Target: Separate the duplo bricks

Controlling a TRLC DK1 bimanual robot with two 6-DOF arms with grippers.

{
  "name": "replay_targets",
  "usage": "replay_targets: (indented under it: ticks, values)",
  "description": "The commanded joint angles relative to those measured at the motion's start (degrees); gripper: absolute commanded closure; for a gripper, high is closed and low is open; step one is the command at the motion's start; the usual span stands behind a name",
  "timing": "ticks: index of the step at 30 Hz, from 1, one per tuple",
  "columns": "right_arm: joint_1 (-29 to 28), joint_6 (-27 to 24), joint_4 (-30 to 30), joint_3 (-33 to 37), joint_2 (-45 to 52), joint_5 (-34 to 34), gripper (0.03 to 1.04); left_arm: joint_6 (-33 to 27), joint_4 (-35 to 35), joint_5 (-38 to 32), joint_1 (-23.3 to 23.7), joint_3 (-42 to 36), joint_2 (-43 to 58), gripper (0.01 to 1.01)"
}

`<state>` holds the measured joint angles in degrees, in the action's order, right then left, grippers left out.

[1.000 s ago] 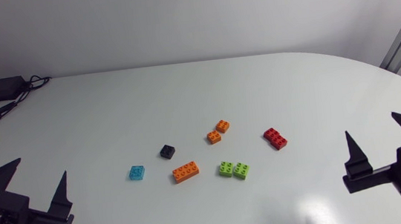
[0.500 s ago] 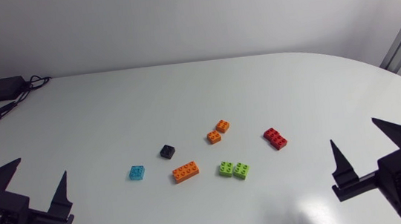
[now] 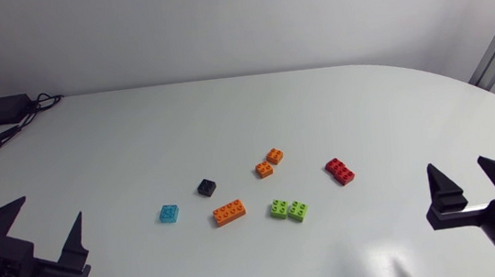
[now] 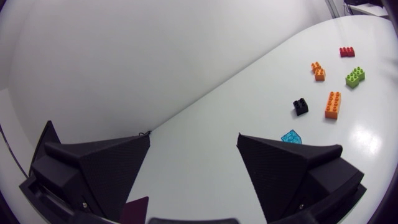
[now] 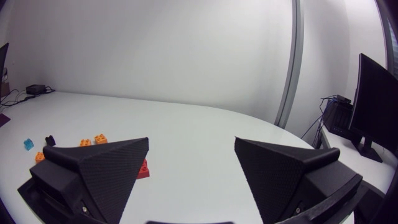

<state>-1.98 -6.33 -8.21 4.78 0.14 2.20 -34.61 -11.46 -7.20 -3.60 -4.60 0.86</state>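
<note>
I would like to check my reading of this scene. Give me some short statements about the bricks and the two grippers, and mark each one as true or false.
1. The left gripper and the right gripper are both open and hold nothing. True.
2. The red brick is held by the right gripper. False: it lies on the table, apart from both grippers.
3. The black brick lies between the blue brick and the two small orange bricks. True.
4. The long orange brick sits on top of the blue brick. False: they lie apart on the table.
5. Three green bricks are stacked in a tower. False: two green bricks lie side by side.
</note>
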Motion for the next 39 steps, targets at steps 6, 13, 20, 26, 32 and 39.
replay_targets:
  ticks: [6,13,20,26,32,39]
  values:
    - [-0.5,2.0,-2.3,-1.8,-0.5,-0.9,0.07,6.4,-0.7,1.3,3.7,1.2,-1.7,0.049]
    - [-0.6,2.0,-2.3,-1.8,-0.5,-0.9,0.07,6.4,-0.6,1.3,3.4,1.2,-1.7,0.049]
    - [-0.5,1.7,-0.7,-2.0,-0.6,-0.9,0.07,8.0,9.0,0.0,3.3,2.7,-1.7,0.049]
    - [0.0,0.5,1.0,-2.3,-0.6,-1.1,0.07,12.1,13.4,-0.3,3.0,4.8,-1.7,0.049]
    - [0.7,-6.6,3.6,-2.7,-0.6,-2.0,0.07,16.9,13.9,-0.3,2.9,4.8,-1.7,0.049]
    - [3.4,-9.1,8.0,-4.9,-0.5,-2.5,0.07,18.4,14.4,-0.2,2.9,4.8,-1.7,0.049]
